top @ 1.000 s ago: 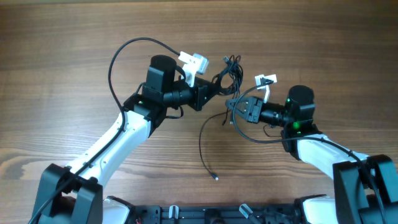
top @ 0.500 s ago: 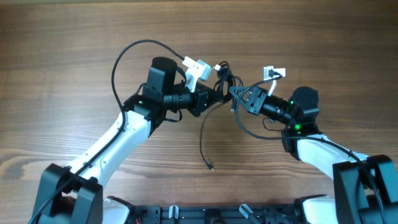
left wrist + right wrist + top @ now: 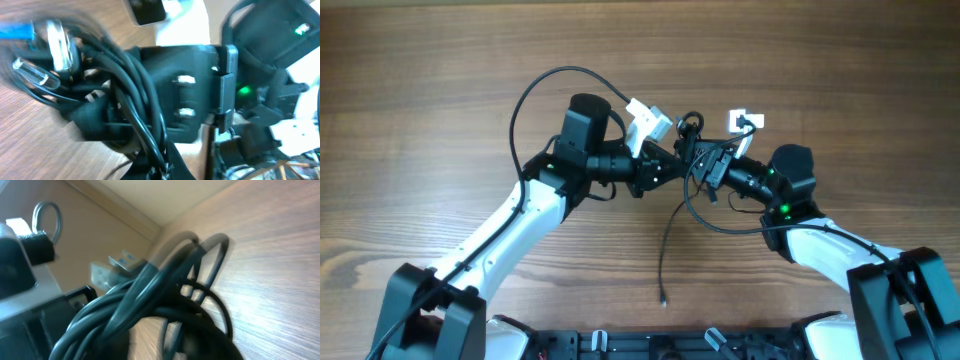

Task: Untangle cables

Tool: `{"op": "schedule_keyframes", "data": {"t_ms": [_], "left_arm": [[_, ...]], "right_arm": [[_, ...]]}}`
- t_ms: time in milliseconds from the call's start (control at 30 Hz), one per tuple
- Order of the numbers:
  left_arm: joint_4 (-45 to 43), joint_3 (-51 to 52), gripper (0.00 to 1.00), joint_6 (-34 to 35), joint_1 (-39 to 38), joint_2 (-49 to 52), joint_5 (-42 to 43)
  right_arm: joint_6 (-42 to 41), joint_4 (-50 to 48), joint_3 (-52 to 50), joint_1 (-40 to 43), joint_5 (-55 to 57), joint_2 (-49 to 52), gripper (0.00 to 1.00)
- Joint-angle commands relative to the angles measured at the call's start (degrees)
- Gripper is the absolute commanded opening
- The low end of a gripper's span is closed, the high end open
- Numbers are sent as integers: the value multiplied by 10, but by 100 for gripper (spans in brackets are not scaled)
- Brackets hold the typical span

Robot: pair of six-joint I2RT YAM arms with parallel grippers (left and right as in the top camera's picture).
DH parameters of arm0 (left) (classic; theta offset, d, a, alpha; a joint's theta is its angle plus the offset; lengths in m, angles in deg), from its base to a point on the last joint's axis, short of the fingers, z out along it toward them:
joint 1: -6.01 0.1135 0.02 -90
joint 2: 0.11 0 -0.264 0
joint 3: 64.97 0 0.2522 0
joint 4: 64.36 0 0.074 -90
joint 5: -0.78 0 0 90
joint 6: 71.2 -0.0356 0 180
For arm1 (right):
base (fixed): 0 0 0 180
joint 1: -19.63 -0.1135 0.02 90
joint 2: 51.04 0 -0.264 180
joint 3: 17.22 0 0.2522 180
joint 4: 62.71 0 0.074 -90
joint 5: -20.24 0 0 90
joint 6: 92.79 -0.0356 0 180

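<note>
The cables are thin black cords knotted in a small bundle between both grippers above the table's middle. One loose strand hangs down toward the front and ends in a tiny plug. My left gripper is shut on the bundle from the left. My right gripper is opening at it from the right, almost touching the left one. In the left wrist view the cords run down into my jaws. In the right wrist view the cords fill the frame, with a blue plug sticking out.
The wooden table lies all around the arms. Thicker black leads loop from the left arm to its white camera. The right arm's white camera sits behind the bundle. The arm bases stand at the front edge.
The two grippers have come closer together, the right one moving left and up. The bundle is now bunched tightly between them. The loose strand's end has swung toward the front.
</note>
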Motion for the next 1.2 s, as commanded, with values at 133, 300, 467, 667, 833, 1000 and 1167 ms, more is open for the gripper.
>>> {"op": "schedule_keyframes", "data": {"t_ms": [133,300,467,667,833,1000,1167], "left_arm": [[2,-3,4,-9,75,4,70],[3,-3,4,-10,79,4,158],[26,-3,4,-14,79,4,223],[37,-3,4,-31,78,4,165],[35,-3,4,-47,50,4,164],[50,-3,4,-61,5,4,98],[61,-3,4,-76,4,4,72]], "right_arm": [[53,30,10,97,-191,-3,100],[184,37,10,186,-232,-3,100],[75,-56,10,186,-347,-3,48],[-285,-191,10,186,-354,-3,49],[-295,-110,10,156,-282,-3,56],[-295,-95,10,136,-240,-3,41],[-296,-95,10,136,-251,-3,4]]}}
